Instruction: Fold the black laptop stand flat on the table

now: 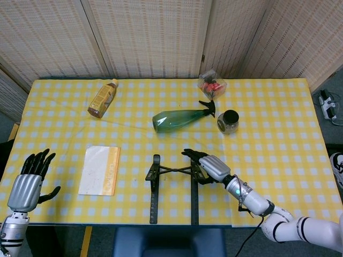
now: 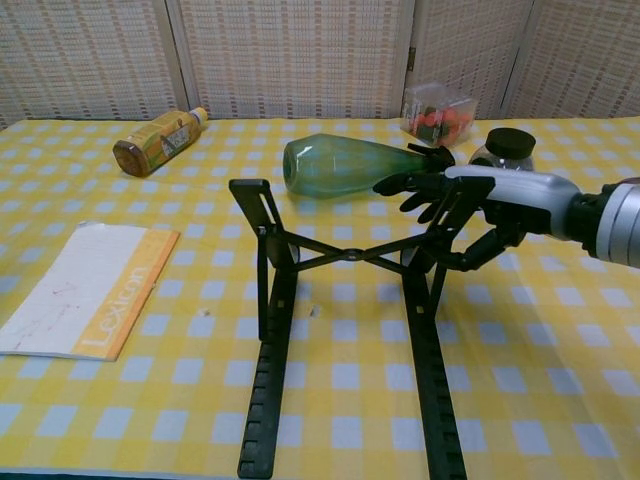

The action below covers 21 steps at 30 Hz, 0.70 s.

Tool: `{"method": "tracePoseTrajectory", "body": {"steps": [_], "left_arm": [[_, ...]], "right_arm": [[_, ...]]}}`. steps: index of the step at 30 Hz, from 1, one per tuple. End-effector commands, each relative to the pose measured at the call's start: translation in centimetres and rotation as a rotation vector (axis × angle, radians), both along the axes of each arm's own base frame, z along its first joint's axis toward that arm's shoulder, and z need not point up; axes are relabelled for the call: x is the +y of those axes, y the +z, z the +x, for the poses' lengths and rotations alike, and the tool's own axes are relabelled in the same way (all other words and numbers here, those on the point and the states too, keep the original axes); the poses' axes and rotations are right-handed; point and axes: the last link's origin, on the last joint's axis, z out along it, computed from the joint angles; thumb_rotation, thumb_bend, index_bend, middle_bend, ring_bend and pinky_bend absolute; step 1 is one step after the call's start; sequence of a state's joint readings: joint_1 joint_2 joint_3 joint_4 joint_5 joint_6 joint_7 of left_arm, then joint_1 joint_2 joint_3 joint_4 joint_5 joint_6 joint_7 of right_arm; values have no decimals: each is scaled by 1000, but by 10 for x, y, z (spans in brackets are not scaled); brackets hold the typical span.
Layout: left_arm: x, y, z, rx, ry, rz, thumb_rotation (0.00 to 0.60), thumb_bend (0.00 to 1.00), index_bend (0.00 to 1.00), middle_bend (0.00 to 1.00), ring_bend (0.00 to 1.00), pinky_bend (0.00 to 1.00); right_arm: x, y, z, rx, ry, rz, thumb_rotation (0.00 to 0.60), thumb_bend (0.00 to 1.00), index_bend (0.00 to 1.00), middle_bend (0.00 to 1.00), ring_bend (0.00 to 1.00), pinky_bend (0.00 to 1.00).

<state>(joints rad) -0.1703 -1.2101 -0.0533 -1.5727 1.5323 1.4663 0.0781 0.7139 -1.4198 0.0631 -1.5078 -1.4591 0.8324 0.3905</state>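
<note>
Right hand (image 2: 470, 215) clamps what looks like the right upright of the laptop stand (image 1: 172, 184), just in front of the spray bottle (image 1: 179, 119). Press down evenly so both sides collapse. Left hand (image 1: 25, 184) idle, fingers apart.

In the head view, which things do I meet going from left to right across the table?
left hand → notebook → laptop stand → right hand → black-lidded jar
</note>
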Motion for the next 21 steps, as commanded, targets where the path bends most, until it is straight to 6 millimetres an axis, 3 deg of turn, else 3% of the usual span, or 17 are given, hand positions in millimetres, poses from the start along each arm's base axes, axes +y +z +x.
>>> {"method": "tracePoseTrajectory", "body": {"steps": [1, 4, 8, 21], "left_arm": [[1, 0, 2, -1, -6, -1, 600, 254, 0, 36, 3, 0], [1, 0, 4, 0, -13, 0, 600, 254, 0, 36, 3, 0], [1, 3, 4, 1, -15, 6, 600, 253, 0, 36, 3, 0], [-1, 3, 1, 3, -5, 2, 600, 253, 0, 36, 3, 0]], "right_arm": [[0, -1, 3, -29, -26, 14, 600, 524, 0, 39, 97, 134], [-2, -2, 11, -88, -76, 59, 600, 513, 0, 38, 97, 139], [-9, -1, 19, -148, -117, 88, 600, 424, 0, 33, 97, 140], [-49, -5, 24, -244, -313, 96, 600, 424, 0, 9, 64, 105]]}}
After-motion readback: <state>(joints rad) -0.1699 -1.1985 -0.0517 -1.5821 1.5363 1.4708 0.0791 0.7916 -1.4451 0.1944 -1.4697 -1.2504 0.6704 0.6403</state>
